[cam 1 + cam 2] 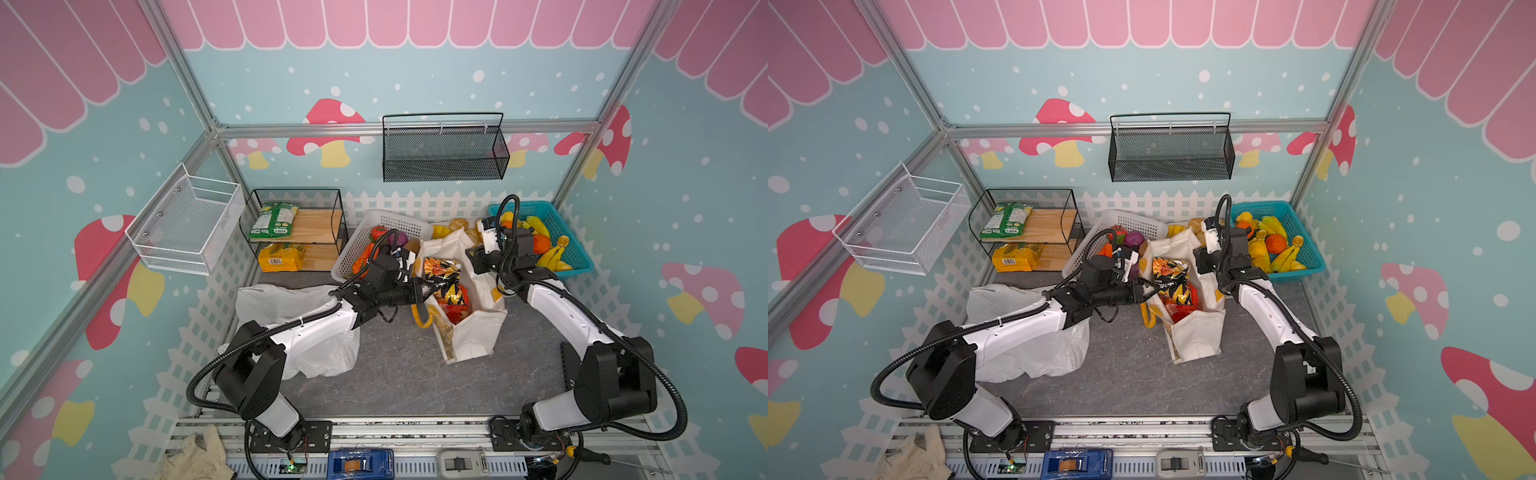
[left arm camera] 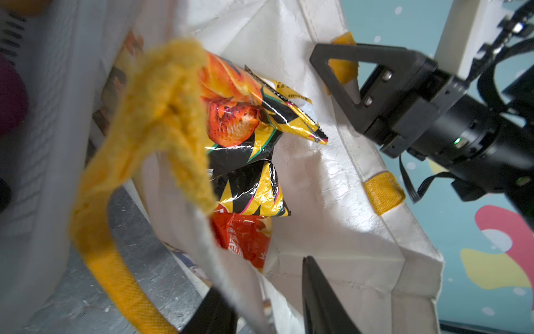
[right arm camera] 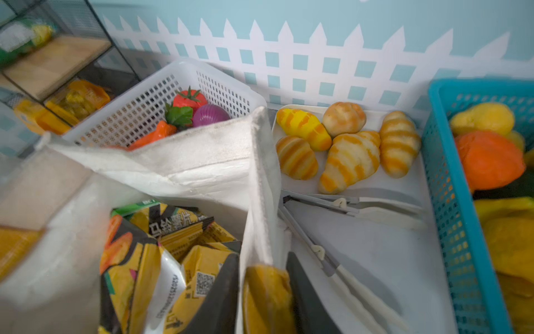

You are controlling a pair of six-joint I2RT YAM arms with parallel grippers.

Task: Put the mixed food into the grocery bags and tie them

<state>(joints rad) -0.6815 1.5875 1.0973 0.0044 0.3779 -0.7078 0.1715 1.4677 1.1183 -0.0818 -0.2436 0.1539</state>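
**Both grippers at the rim of the open tote, snack packets inside**

In both top views the cream canvas tote stands open at the middle of the frame on the grey table. Inside it a yellow-and-dark snack packet overlaps the red crisp packet. The left gripper is at the tote's left rim, jaws spread astride the wall with a gap on the inner side. A yellow handle droops outside that wall. The right gripper straddles the opposite rim at a yellow patch. Fabric fills the space between its jaws, and I cannot tell whether they pinch it. The white plastic bag lies crumpled left of centre under the left arm. The toy fruits sit in the blue basket, right of centre.
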